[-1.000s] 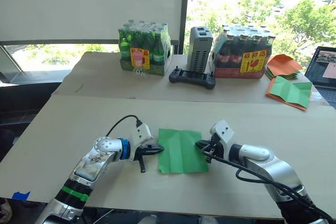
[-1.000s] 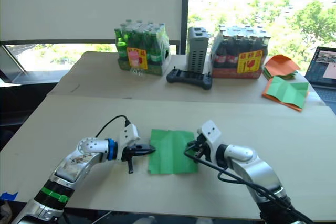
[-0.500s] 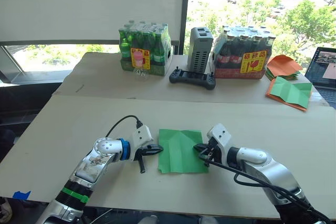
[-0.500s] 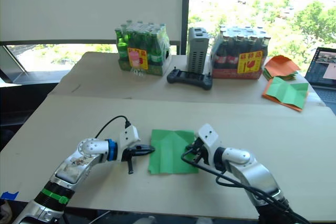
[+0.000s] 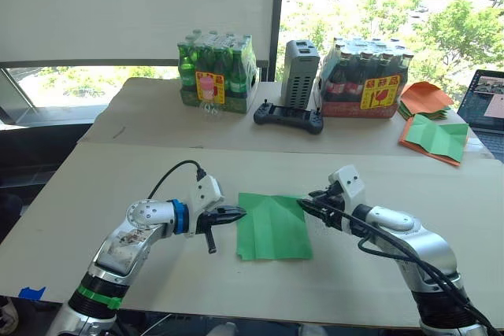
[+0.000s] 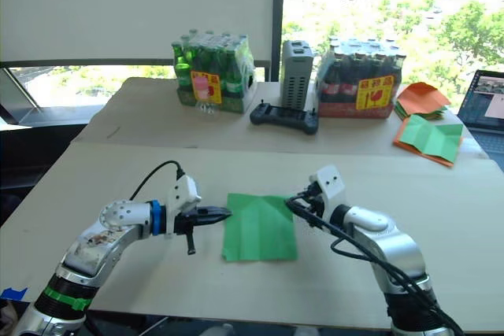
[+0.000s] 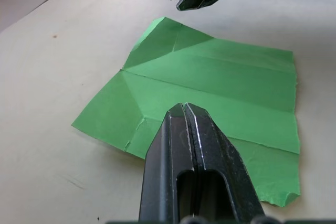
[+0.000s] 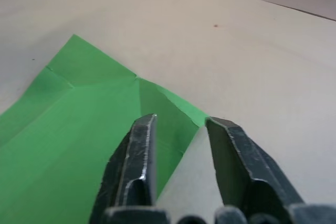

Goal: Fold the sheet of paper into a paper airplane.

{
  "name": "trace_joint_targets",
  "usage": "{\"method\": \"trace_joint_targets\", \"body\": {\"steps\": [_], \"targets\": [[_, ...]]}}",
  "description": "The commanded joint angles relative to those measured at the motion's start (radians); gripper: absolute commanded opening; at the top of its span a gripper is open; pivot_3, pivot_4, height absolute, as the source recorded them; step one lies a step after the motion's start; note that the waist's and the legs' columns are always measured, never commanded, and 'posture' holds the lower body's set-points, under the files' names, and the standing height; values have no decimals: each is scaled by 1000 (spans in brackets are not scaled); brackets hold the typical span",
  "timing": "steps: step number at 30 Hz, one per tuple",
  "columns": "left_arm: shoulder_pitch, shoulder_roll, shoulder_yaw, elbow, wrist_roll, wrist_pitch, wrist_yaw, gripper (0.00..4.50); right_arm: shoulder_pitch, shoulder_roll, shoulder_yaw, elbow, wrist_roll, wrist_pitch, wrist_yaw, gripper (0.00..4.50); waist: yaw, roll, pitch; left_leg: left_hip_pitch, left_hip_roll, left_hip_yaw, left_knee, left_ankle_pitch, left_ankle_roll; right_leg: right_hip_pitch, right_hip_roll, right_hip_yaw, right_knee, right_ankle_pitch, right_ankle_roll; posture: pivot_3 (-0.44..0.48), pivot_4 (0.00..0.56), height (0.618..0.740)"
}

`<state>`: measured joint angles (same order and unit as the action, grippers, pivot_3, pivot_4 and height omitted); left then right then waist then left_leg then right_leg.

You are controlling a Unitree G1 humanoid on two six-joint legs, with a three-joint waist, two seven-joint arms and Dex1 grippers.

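Green sheet of paper (image 5: 272,226) lies creased but unfolded as the right gripper (image 5: 308,204), fingers apart and empty, lifts off toward its 1 o'clock corner, the left gripper (image 5: 235,214) pinched closed on nothing at its 9 o'clock edge, so folding has stalled

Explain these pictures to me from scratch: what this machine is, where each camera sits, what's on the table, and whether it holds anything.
This is a humanoid robot with two arms, each ending in a two-fingered black hand. Two pictures come from cameras in its head, looking down over the arms; the other two come from a camera on each wrist, looking along that hand's fingers.

On the near table lies the sheet of paper, bright green and creased, with its two far corners opened out. The left hand is shut, at the sheet's left edge. The right hand is open over the far right corner. Neither holds anything.

At the back stand two bottle packs, a grey box, a black controller and spare orange and green paper.
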<state>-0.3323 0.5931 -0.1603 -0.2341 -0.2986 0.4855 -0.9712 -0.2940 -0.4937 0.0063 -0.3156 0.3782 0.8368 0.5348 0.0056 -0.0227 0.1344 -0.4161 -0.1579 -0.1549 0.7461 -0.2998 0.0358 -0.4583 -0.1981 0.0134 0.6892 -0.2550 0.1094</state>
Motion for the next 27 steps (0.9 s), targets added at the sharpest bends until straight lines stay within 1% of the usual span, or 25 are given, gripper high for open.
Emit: {"method": "trace_joint_targets", "body": {"steps": [1, 6, 9, 14, 15, 16, 19, 20, 22, 25, 27], "targets": [[12, 5, 12, -41, -18, 9, 9, 0, -21, 25, -16, 17, 28, 33, -11, 2816, -3, 0, 0, 0, 0, 0, 0, 0, 0, 0, 0, 0, 0, 0, 0, 0, 150, 675], [33, 14, 50, -79, -48, 41, 31, 0, -33, 71, -33, 66, 56, 85, -27, 2816, -5, 0, 0, 0, 0, 0, 0, 0, 0, 0, 0, 0, 1, 0, 0, 0, 150, 675], [44, 20, 51, -87, -47, 45, 34, 0, -38, 98, -49, 74, 91, 112, -24, 2816, -7, 0, 0, 0, 0, 0, 0, 0, 0, 0, 0, 0, 1, 0, 0, 0, 150, 675], [50, 18, 47, -90, -46, 43, 45, 0, -63, 139, -52, 109, 103, 104, -33, 2816, -11, 0, 0, 0, 0, 0, 0, 0, 0, 0, 0, 0, 1, 0, 0, 0, 150, 675], [51, 18, 47, -90, -47, 43, 47, 0, -69, 145, -52, 118, 101, 100, -33, 2289, -12, 0, 0, 0, 0, 0, 0, 0, 0, 0, 0, 0, 2, 0, 0, 0, 150, 675], [52, 19, 45, -90, -46, 41, 48, 0, -72, 144, -47, 122, 93, 95, -32, 2054, -12, 0, 0, 0, 0, 0, 0, 0, 0, 0, 0, 0, 2, 0, 0, 0, 150, 675], [55, 20, 44, -92, -46, 41, 51, 0, -72, 144, -48, 120, 88, 88, -32, 995, -12, 0, 0, 0, 0, 0, 0, 0, 0, 0, 0, 0, 2, 0, 0, 0, 150, 675], [55, 20, 44, -92, -46, 40, 51, 0, -72, 146, -50, 120, 89, 86, -33, 578, -13, 0, 0, 0, 0, 0, 0, 0, 0, 0, 0, 0, 2, 0, 0, 0, 150, 675], [56, 21, 42, -92, -46, 39, 52, 0, -70, 146, -48, 117, 88, 84, -33, 24, -14, 0, 0, 0, 0, 0, 0, 0, 0, 0, 0, 0, 2, 0, 0, 0, 150, 675], [59, 21, 40, -92, -46, 37, 51, 0, -61, 150, -43, 97, 91, 78, -31, 24, -16, 0, 0, 0, 0, 0, 0, 0, 0, -1, 0, 0, 2, 0, 0, 0, 150, 675], [59, 21, 40, -92, -47, 38, 50, 0, -42, 129, -16, 54, 73, 44, -13, 24, -17, 0, 0, 0, 0, 0, 0, 0, 0, -1, 0, 0, 2, 0, 0, 0, 150, 675]]}}
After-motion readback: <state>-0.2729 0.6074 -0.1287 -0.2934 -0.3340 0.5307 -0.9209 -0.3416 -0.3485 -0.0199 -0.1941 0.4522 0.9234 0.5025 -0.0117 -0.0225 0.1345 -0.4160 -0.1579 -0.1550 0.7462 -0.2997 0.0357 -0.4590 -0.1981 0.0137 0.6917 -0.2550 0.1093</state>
